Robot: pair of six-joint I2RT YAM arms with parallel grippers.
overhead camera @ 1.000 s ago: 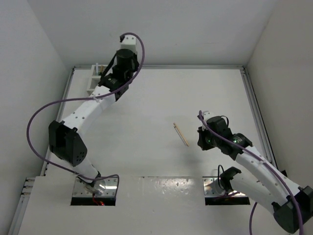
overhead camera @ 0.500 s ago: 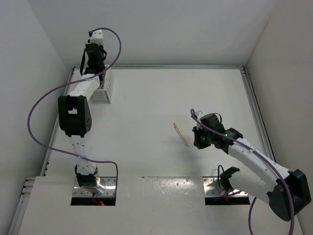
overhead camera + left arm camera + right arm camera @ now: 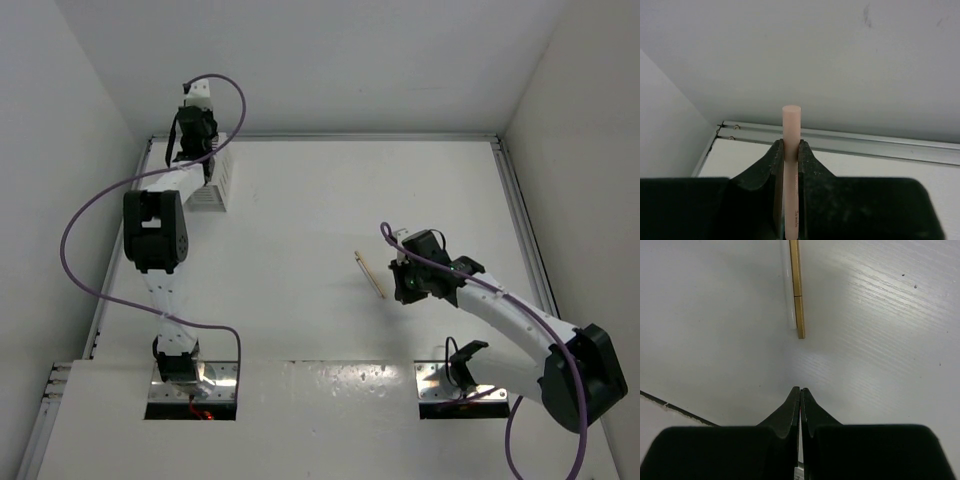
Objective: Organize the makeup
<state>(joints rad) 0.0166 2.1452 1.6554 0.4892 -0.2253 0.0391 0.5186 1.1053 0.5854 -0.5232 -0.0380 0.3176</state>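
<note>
My left gripper (image 3: 791,145) is shut on a salmon pink makeup stick (image 3: 791,120), which stands upright between the jaws with its flat end poking above them. In the top view the left wrist (image 3: 195,128) is raised at the back left corner, above the white slatted box (image 3: 218,182). A tan-gold makeup stick (image 3: 370,274) lies beside a white one on the table, mid-right. My right gripper (image 3: 800,390) is shut and empty, low over the table, just short of the near end of that stick (image 3: 797,295). In the top view the right gripper (image 3: 400,281) is just right of the stick.
The white slatted box stands by the back left corner against the metal rail (image 3: 875,142). White walls close off the back and both sides. A white stick lies along the tan-gold stick's left side.
The left arm swung left over the box and came down toward the back left corner, still holding the pink stick. The right gripper crept left, closer to the tan-gold stick.
</note>
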